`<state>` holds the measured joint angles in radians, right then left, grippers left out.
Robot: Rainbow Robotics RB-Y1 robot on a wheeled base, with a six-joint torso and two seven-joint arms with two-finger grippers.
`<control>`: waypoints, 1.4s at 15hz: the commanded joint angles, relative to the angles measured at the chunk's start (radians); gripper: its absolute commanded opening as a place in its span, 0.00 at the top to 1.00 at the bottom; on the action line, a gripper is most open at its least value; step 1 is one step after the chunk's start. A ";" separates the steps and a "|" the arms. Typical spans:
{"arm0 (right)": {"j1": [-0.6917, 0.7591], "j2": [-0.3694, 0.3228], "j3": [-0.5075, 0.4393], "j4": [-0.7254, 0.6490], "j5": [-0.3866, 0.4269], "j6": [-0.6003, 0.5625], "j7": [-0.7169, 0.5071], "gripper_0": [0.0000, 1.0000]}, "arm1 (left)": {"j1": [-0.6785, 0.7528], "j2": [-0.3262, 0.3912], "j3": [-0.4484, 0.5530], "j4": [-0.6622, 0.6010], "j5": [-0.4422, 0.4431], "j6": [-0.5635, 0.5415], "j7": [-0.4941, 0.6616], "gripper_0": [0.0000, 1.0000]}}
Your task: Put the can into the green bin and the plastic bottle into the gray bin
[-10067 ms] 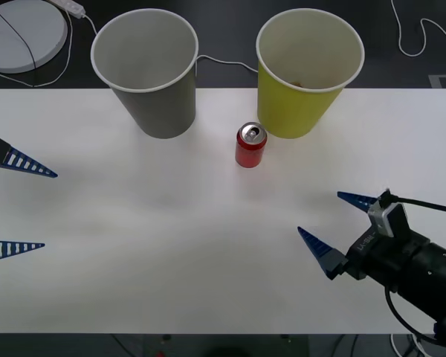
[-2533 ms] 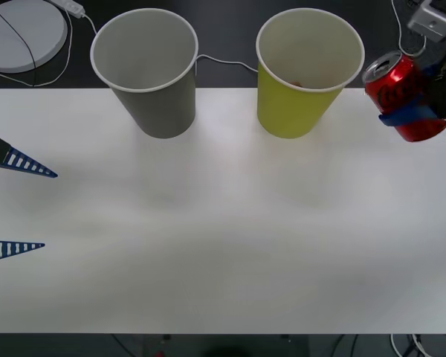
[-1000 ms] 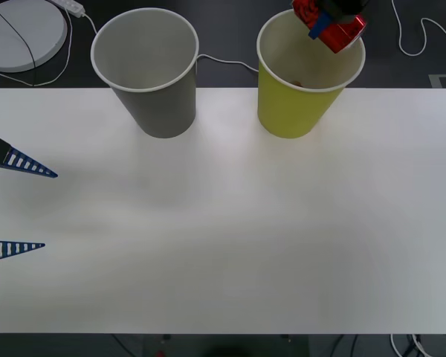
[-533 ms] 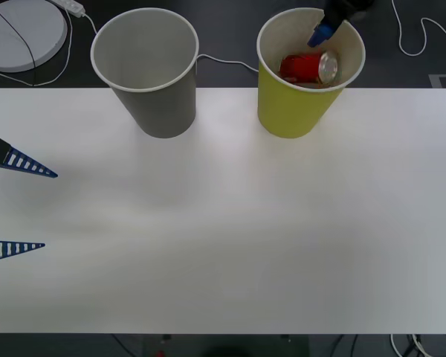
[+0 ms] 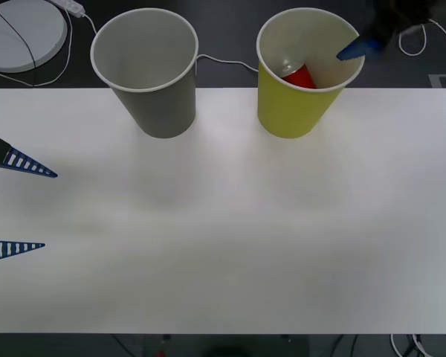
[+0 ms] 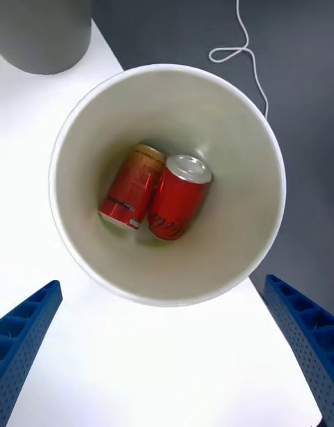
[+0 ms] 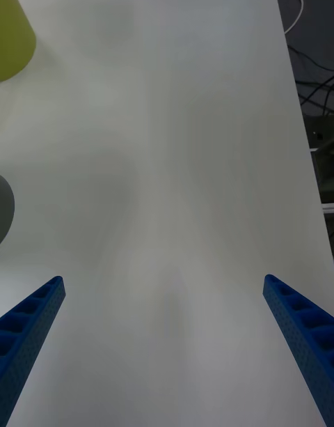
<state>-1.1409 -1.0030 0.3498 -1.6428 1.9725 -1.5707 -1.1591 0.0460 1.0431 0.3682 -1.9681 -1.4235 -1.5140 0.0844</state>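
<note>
The can (image 6: 179, 197), red with a silver top, lies inside the green bin (image 6: 229, 141) next to a second red can (image 6: 132, 187). In the front view the can (image 5: 299, 74) shows just under the green bin's (image 5: 293, 111) rim. My right gripper (image 6: 161, 284) hangs open above that bin, holding nothing, and one blue fingertip (image 5: 353, 50) sits at the bin's right rim. The gray bin (image 5: 152, 97) stands to the left of the green one. My left gripper (image 5: 18, 206) rests open at the table's left edge. The plastic bottle is out of view.
Both bins stand at the far edge of the white table (image 5: 223, 223). Behind them lie a round white disc (image 5: 22, 30) and white cables (image 5: 227, 63) on a dark floor. The left wrist view looks along bare table (image 7: 174, 155).
The right gripper lifted the can off the table, carried it over the green bin and let go. The can dropped in and settled. The gripper has shifted right. The left arm stayed still.
</note>
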 commanded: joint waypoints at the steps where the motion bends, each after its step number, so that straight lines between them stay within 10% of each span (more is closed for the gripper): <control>1: 0.196 -0.043 -0.170 -0.177 -0.047 0.000 0.050 0.00 | 0.000 0.000 0.000 0.000 0.000 0.000 0.000 0.00; 8: 0.662 -0.057 -0.518 -0.519 -0.115 0.029 0.177 0.00 | 0.000 0.000 0.000 0.000 0.000 0.000 0.000 0.00; 21: 1.208 -0.016 -0.811 -0.503 -0.454 0.199 0.762 0.00 | 0.000 0.000 0.000 0.000 0.000 0.000 0.000 0.00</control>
<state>0.0498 -1.0248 -0.4516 -2.1540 1.5351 -1.3716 -0.4287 0.0460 1.0431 0.3681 -1.9681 -1.4236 -1.5140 0.0844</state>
